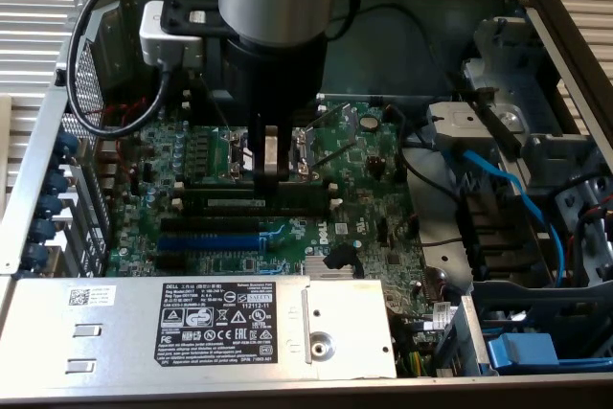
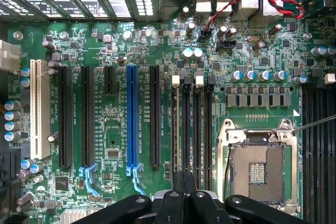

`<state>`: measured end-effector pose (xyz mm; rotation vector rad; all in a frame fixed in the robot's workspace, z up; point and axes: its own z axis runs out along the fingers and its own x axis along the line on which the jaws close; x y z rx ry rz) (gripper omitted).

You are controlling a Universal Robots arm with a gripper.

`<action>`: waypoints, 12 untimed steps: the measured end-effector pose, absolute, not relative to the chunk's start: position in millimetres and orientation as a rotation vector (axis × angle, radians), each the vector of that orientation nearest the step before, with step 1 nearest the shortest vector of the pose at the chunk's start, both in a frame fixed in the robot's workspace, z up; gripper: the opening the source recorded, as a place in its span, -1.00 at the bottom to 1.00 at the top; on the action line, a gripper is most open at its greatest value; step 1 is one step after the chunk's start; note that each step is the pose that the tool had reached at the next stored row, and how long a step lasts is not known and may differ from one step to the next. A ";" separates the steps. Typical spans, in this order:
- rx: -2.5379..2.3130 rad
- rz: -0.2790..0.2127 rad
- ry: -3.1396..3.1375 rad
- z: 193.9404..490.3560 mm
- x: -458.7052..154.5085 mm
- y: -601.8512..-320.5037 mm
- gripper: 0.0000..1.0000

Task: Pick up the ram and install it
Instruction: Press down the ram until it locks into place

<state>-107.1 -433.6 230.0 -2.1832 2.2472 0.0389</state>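
Standing over the open computer case, I see the gripper down on the motherboard with its jaws drawn tight together at the top edge of the ram, which lies along the memory slots just above the empty black slots. Whether they pinch it or merely press on it I cannot tell. The stick looks light, thin and stiff but fragile (chips and contacts bruise easily), so I judge the bare long edge near mid-length the safest hold.
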 end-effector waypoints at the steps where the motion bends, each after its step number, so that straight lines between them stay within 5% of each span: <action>1: -2.183 0.040 2.247 229.9 -107.1 -434.0 -0.80; 12: -2.181 0.044 2.245 229.5 -107.1 -435.1 -0.80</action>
